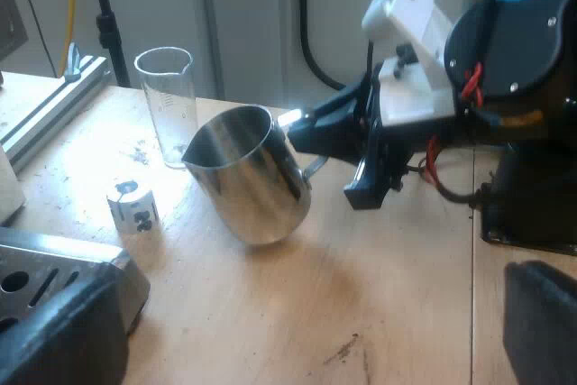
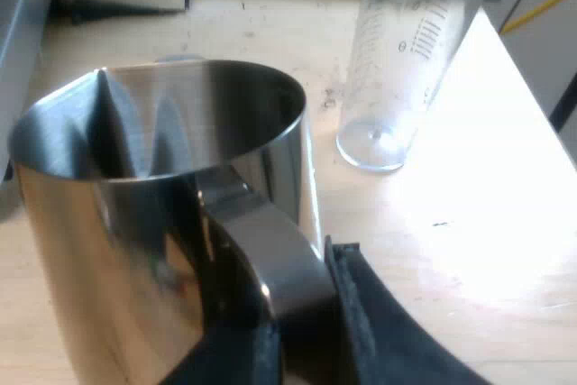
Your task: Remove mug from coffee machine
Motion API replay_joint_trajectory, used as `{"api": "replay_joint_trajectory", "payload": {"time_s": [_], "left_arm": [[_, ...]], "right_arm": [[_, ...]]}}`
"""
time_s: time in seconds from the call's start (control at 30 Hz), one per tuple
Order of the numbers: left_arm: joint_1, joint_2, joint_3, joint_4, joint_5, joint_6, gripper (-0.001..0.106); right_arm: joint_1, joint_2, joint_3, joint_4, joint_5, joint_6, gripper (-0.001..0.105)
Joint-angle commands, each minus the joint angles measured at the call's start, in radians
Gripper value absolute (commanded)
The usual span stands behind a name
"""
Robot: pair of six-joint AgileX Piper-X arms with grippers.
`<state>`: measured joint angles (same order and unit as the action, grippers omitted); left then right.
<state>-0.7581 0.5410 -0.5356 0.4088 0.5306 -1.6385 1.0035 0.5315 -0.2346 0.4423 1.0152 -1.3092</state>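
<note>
Over the wooden table (image 1: 379, 295), the steel mug (image 1: 252, 178) is in the right gripper (image 1: 326, 137), well clear of the slotted metal grate (image 1: 54, 272) that lies near my left gripper's own finger. The mug is tilted, its spout leaning towards the grate, and the measuring glass (image 1: 167, 105) stands upright just beside the mug. Its lower edge is close to the tabletop, though I cannot tell whether it touches the wood or hangs just above it.

From the right wrist view the hold is plain. The right gripper (image 2: 288, 340) has its two black fingers (image 2: 365, 331) closed narrowly on the mug's curved handle (image 2: 270, 259), one on each side of the strap (the metal sits tight between them). The mug (image 2: 162, 178) has its open rim towards the camera, and the measuring glass (image 2: 406, 60) stands just past it on the table (image 2: 505, 223), near but apart.

The left gripper (image 1: 297, 349) hovers over bare wood with its fingers (image 1: 541, 322) spread wide and nothing between them.

A small white cylinder with dark marks (image 1: 135, 206) lies on the table between the mug and the grate, touching neither. An aluminium rail (image 1: 54, 96) runs along the table's edge beyond the glass.
</note>
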Motion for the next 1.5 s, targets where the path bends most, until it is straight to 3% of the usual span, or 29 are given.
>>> {"api": "replay_joint_trajectory", "payload": {"time_s": [0.03, 0.6, 0.87, 0.9, 0.93, 1.17, 1.33, 1.5], "left_arm": [[-0.007, 0.005, -0.005, -0.018, 0.004, -0.011, 0.086], [-0.007, 0.102, -0.005, -0.020, 0.004, -0.011, 0.086], [-0.007, 0.103, -0.005, -0.027, 0.004, -0.011, 0.086], [-0.007, 0.103, -0.005, -0.027, 0.004, -0.011, 0.086], [-0.007, 0.103, -0.005, -0.027, 0.004, -0.011, 0.086], [-0.007, 0.103, -0.005, -0.027, 0.004, -0.011, 0.086], [-0.007, 0.103, -0.005, -0.027, 0.004, -0.011, 0.086], [-0.007, 0.103, -0.005, -0.027, 0.004, -0.014, 0.086]], "right_arm": [[-0.003, -0.005, 0.033, -0.089, 0.042, -0.007, 0.000], [-0.003, -0.005, 0.225, -0.327, 0.106, -0.013, 0.000], [-0.003, -0.005, 0.227, -0.339, 0.100, -0.044, 0.000], [-0.003, -0.005, 0.223, -0.351, 0.032, -0.119, 0.000], [-0.003, -0.005, 0.223, -0.357, 0.005, -0.138, 0.000], [-0.003, -0.005, 0.211, -0.354, -0.017, -0.164, 0.000], [-0.003, 0.006, 0.211, -0.340, -0.106, -0.163, 0.000], [-0.003, 0.017, 0.211, -0.341, -0.107, -0.161, 0.000]]}}
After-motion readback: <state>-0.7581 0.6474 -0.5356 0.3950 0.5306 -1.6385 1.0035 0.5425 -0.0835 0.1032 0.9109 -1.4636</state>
